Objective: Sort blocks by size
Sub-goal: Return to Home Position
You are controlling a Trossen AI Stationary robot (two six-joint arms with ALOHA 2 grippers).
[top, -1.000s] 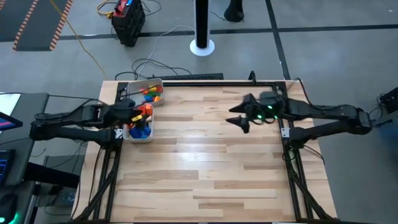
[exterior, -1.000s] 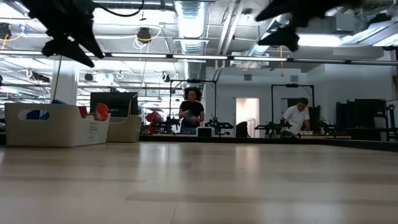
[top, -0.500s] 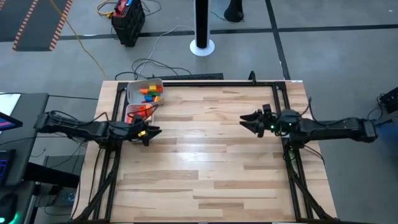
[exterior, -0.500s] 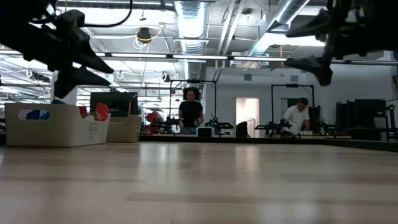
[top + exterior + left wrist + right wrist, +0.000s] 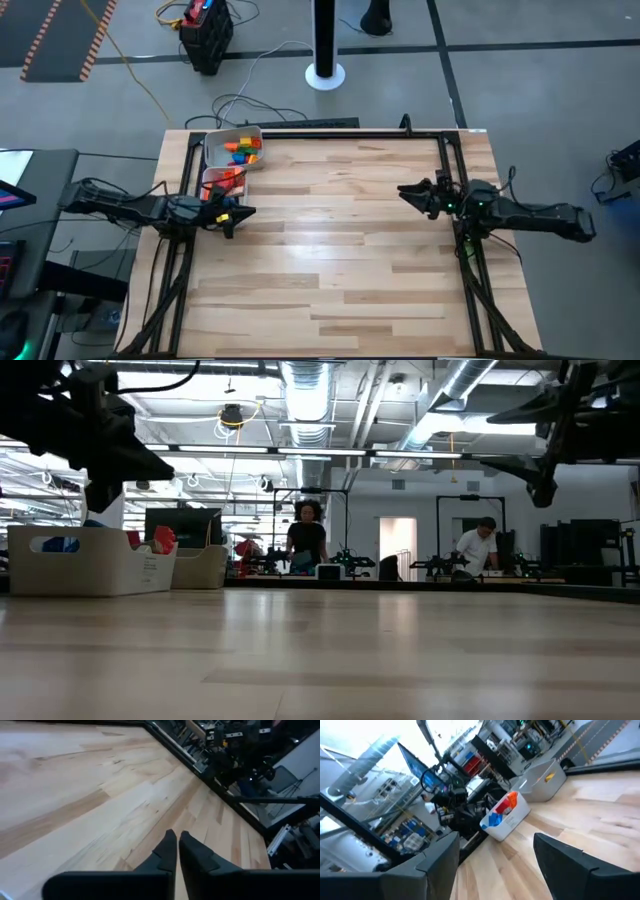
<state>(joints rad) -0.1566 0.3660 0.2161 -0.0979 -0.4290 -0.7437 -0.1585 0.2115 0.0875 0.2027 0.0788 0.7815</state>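
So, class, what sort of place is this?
Probably a robotics lab: exposed ceiling ducts, people at equipment benches behind, cables on the concrete floor, and the left gripper and right gripper hovering over a wooden table.

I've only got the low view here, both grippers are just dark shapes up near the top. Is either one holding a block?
Observer: No. The left wrist view shows the left gripper shut, with nothing in it.
Operator: And the right one?
Observer: Its wrist view shows the right gripper wide open and empty.
Operator: So where are the blocks?
Observer: From above, the blocks I can see all lie inside the two white trays at the far left corner of the table, with the left gripper just beside the nearer tray.
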